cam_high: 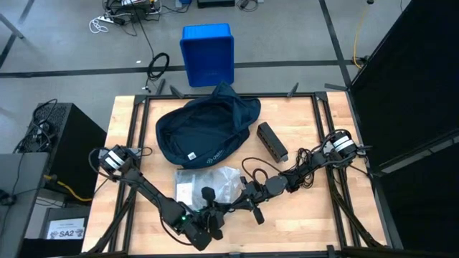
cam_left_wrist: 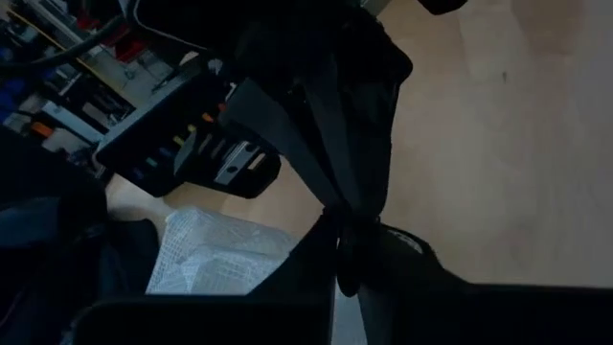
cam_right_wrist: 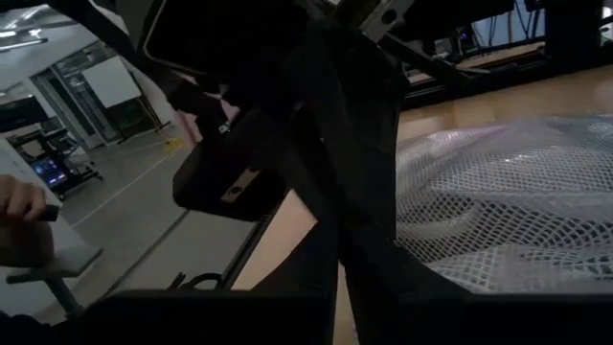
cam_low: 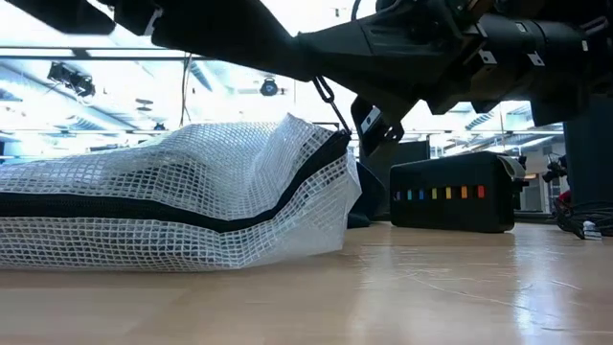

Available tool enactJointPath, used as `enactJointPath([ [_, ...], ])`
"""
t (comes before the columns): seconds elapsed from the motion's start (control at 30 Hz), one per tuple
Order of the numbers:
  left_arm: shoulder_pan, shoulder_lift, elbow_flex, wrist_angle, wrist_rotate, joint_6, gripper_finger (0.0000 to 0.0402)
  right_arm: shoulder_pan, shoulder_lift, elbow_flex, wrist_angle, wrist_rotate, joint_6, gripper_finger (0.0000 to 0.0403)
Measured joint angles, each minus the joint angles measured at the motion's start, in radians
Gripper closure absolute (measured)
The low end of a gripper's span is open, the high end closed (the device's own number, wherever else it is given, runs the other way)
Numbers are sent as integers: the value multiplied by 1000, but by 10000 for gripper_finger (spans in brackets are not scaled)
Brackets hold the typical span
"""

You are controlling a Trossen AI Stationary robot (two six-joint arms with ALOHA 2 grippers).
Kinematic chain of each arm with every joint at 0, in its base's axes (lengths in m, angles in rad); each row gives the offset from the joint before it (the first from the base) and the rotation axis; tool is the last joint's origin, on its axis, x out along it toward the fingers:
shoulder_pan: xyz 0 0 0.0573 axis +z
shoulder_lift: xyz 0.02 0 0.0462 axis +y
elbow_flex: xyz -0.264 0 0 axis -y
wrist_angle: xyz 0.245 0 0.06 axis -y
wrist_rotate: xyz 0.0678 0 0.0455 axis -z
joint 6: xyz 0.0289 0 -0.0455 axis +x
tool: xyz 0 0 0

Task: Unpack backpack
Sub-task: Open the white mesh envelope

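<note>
The dark navy backpack (cam_high: pixel 204 129) lies flat at the middle of the table, and no gripper touches it. In front of it lies a clear mesh pouch (cam_high: pixel 208 183) with a black zipper band (cam_low: pixel 239 216). Its near right corner (cam_low: pixel 337 139) rests on the table. My right gripper (cam_high: pixel 247 202) is shut above that corner. My left gripper (cam_high: pixel 215 211) comes in from the near edge and is shut close beside it, almost meeting the right one. My right gripper is clear above the pouch's black-edged corner (cam_low: pixel 337 139), coming level from the table's right. The whole pouch (cam_low: pixel 172 192) lies on the table. The fingers themselves are hidden by the arms. My left gripper is shut above the same corner. Dark shapes in its wrist view hide whether it touches the pouch.
A black box (cam_high: pixel 272 141) with a row of coloured marks (cam_low: pixel 441 194) lies right of the backpack. A blue plastic bin (cam_high: pixel 208 54) stands on the floor beyond the far edge. Bare wood (cam_high: pixel 301 222) lies at the near right.
</note>
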Motion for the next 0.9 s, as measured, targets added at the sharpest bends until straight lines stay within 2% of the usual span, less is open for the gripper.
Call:
enactJointPath([
  [0.17, 0, 0, 0, -39, 18, -22, 399, -2, 0, 0, -7, -21, -5, 402],
  [0.37, -1, 0, 1, -52, 36, -22, 400, -8, -5, -1, -3, -208, -10, 397],
  [0.5, 0, 0, 1, -58, 36, -22, 401, -2, -25, -2, 3, -304, -61, 371],
  [0.63, 0, 0, 1, -59, 36, -22, 401, 17, -36, -2, -1, -361, -114, 328],
  [0.77, 0, 0, 1, -61, 38, -19, 401, 38, -38, -2, -9, -326, -247, 280],
  [0.83, 0, 0, 1, -61, 43, -18, 401, 55, -38, -2, -46, -232, -360, 260],
  [0.9, 0, 0, 1, -62, 43, -18, 401, 80, -39, -2, -117, -92, -483, 244],
])
